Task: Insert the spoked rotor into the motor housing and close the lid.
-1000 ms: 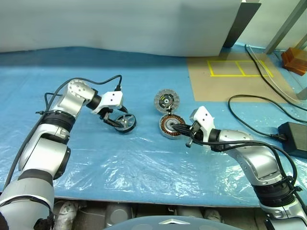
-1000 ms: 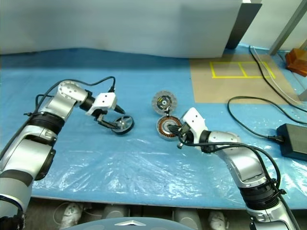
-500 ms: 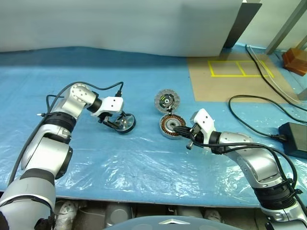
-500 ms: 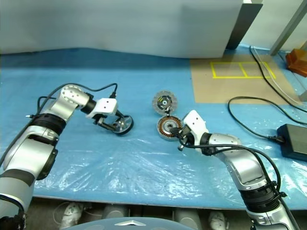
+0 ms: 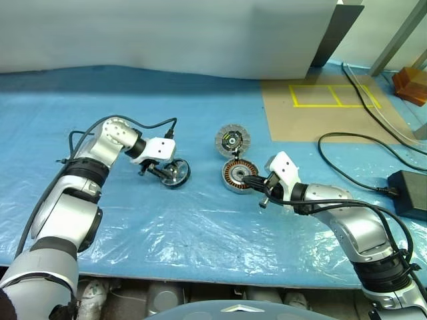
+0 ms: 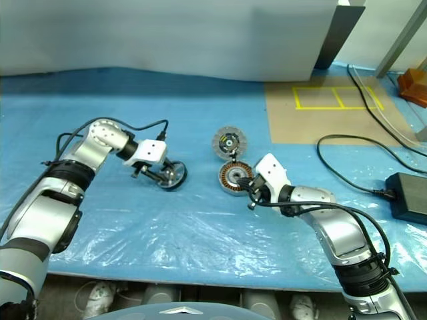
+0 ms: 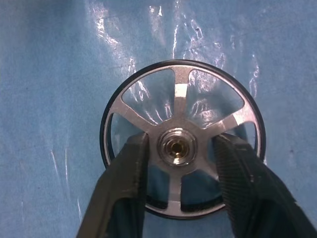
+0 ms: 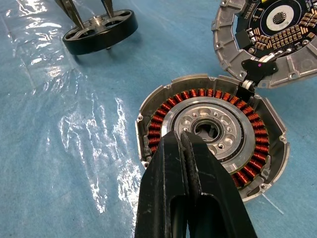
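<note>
Since the spoked rotor (image 7: 181, 99) rests on the blue sheet (image 5: 200, 227), well apart from the motor housing (image 8: 257, 158), grab its hub. It looks hard and maybe slippery. The left gripper (image 7: 181, 141) is at that hub (pinching? I cannot tell). The right gripper (image 8: 181, 135) is pressed together over the housing.

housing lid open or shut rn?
Open. The lid lies flipped back beside the motor housing, joined at one edge; copper windings and centre are fully exposed.

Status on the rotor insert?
Left gripper at hub of black-rimmed, silver six-spoke rotor, flat on blue sheet; grip unconfirmed. Right gripper shut, fingers over copper-wound silver motor housing centre, blocking insertion. Round hinged lid open.
</note>
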You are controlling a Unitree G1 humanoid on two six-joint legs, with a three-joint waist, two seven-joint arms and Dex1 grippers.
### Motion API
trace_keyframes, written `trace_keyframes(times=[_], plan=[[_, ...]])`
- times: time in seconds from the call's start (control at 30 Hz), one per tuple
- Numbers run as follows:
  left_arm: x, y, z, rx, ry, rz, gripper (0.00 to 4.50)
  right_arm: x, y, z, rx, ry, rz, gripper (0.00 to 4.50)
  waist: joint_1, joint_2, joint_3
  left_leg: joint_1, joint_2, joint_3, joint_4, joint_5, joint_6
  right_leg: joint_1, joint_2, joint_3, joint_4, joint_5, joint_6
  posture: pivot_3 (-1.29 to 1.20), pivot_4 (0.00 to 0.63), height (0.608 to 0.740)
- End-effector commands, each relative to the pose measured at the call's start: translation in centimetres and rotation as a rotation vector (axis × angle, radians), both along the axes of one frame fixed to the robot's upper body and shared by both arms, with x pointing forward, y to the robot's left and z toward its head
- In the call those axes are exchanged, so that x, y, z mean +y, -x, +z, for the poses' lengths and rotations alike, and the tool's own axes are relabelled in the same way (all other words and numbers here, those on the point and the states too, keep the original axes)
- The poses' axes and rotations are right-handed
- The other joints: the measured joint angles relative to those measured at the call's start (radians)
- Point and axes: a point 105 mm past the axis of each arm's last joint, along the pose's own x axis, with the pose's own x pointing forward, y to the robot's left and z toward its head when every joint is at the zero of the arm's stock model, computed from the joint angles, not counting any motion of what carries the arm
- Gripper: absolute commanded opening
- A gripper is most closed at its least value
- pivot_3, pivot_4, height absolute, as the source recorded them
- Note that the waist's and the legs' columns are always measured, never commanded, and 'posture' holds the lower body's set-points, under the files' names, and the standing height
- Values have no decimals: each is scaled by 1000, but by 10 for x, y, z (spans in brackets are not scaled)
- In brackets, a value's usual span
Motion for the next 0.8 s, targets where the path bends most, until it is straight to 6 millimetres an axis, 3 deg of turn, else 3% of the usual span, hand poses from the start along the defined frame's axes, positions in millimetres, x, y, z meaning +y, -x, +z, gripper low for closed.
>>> trace_keyframes(times=[0.03, 0.4, 0.57, 0.63, 0.8], plan=[[-2, 4, -7, 25, 31, 13, 1317, 5, 2, 7, -34, -9, 21, 0, 0, 0, 0, 0, 0, 0, 0, 0, 0, 0, 0, 0, 0, 0, -1, 0, 150, 740], [-36, 5, 37, -29, 238, -43, 1317, 5, -1, 9, -37, -4, 29, 0, 15, 0, 0, -2, -1, 0, 0, 0, 0, -1, -3, -2, 0, 0, 0, 0, 150, 740], [-76, 16, 77, -37, 466, -123, 1317, 5, -3, 10, -39, -9, 26, 0, 17, -1, 0, -3, -2, 0, 0, 0, 0, -1, -3, -3, -1, 0, 0, 0, 150, 740], [-86, 20, 78, -19, 499, -131, 1317, 4, -4, 12, -52, -17, 15, 0, 18, -1, 0, -4, -2, 0, 0, 0, 0, -1, -4, -3, -1, 0, -1, 0, 150, 740], [-99, 27, 56, 20, 485, -148, 1317, -4, -2, 38, -114, -121, -9, 0, 13, -1, 0, -3, -1, 0, 0, 0, 0, -1, -3, -3, 0, 0, 0, 0, 150, 740]])
